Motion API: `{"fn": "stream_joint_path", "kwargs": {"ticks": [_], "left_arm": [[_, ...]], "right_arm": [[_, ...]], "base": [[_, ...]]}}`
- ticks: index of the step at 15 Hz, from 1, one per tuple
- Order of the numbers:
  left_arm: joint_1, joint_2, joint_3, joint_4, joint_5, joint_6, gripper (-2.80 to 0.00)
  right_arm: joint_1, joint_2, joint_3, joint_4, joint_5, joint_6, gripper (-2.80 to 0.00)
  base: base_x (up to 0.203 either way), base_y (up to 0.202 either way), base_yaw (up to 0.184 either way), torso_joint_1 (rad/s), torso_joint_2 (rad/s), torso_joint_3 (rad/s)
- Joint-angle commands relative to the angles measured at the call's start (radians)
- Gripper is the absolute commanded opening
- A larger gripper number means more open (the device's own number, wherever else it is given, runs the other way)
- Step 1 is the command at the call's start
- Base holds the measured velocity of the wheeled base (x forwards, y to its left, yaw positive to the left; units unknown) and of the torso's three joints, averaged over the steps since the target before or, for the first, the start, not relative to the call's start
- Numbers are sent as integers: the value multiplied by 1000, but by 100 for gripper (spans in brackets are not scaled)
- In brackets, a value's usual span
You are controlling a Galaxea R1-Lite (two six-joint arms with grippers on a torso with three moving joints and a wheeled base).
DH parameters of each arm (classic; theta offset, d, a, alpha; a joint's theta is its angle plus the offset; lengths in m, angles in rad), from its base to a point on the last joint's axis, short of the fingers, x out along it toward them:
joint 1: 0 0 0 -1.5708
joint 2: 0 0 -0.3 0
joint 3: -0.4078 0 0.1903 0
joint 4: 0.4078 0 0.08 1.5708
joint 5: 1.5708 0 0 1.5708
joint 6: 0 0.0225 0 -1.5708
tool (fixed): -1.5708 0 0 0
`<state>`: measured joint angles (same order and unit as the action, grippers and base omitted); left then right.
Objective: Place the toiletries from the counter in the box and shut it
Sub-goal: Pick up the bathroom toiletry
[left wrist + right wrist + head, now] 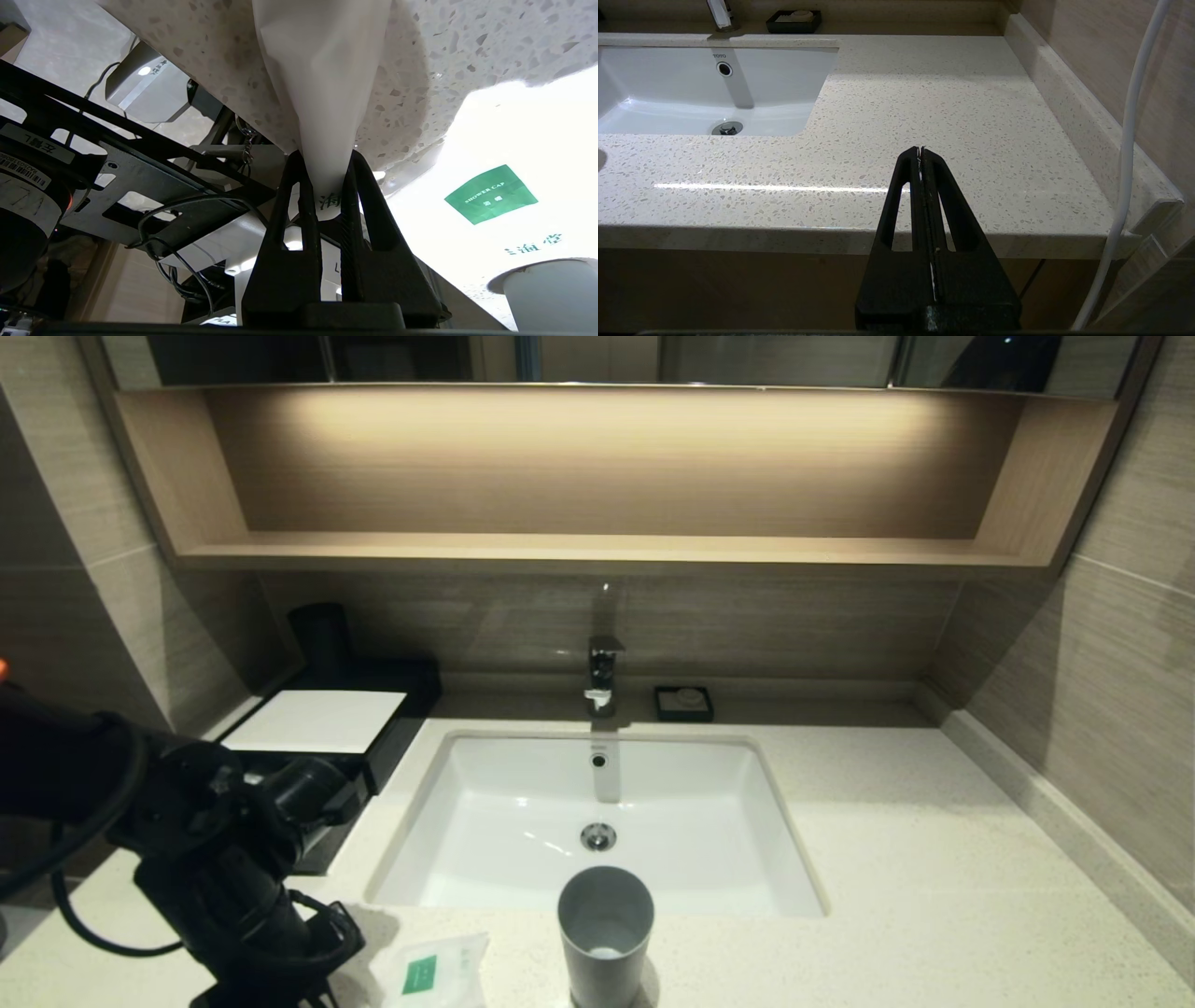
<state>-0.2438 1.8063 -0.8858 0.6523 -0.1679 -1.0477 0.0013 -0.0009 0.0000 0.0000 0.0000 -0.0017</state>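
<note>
My left gripper (pixel 324 158) is shut on the end of a narrow translucent-white packet (pixel 322 84) at the counter's (pixel 420 56) front left edge. In the head view that gripper (pixel 271 980) sits at the bottom left, with the held packet hidden by the arm. A squarish packet with a green label (pixel 429 973) lies just right of it and also shows in the left wrist view (pixel 490 196). The black box with a white top panel (pixel 317 721) stands at the back left; my arm hides its front. The third packet is out of view. My right gripper (pixel 920 151) is shut and empty.
A grey cup (pixel 605 933) stands at the counter's front edge (pixel 546 289), right of the squarish packet. The white sink (pixel 597 821) is in the middle, with a tap (pixel 602 677) and a black soap dish (pixel 683 703) behind it. A dark cup (pixel 320 635) stands behind the box.
</note>
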Motion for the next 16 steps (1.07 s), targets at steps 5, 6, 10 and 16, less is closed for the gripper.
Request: {"fn": "stream_joint_path", "kwargs": {"ticks": [5, 6, 10, 16], "left_arm": [[-1, -85, 1, 28, 0, -3, -280], [-2, -99, 1, 34, 1, -2, -280], [-12, -148, -3, 55, 0, 4, -280], [-14, -197, -15, 82, 73, 14, -280]], "right_arm": [[0, 1, 2, 0, 0, 0, -280], [0, 1, 2, 0, 0, -1, -280], [0, 1, 2, 0, 0, 0, -280], [0, 1, 2, 0, 0, 0, -280]], "base": [[0, 0, 0, 0, 0, 0], [0, 0, 0, 0, 0, 0], [0, 0, 0, 0, 0, 0], [0, 0, 0, 0, 0, 0]]}}
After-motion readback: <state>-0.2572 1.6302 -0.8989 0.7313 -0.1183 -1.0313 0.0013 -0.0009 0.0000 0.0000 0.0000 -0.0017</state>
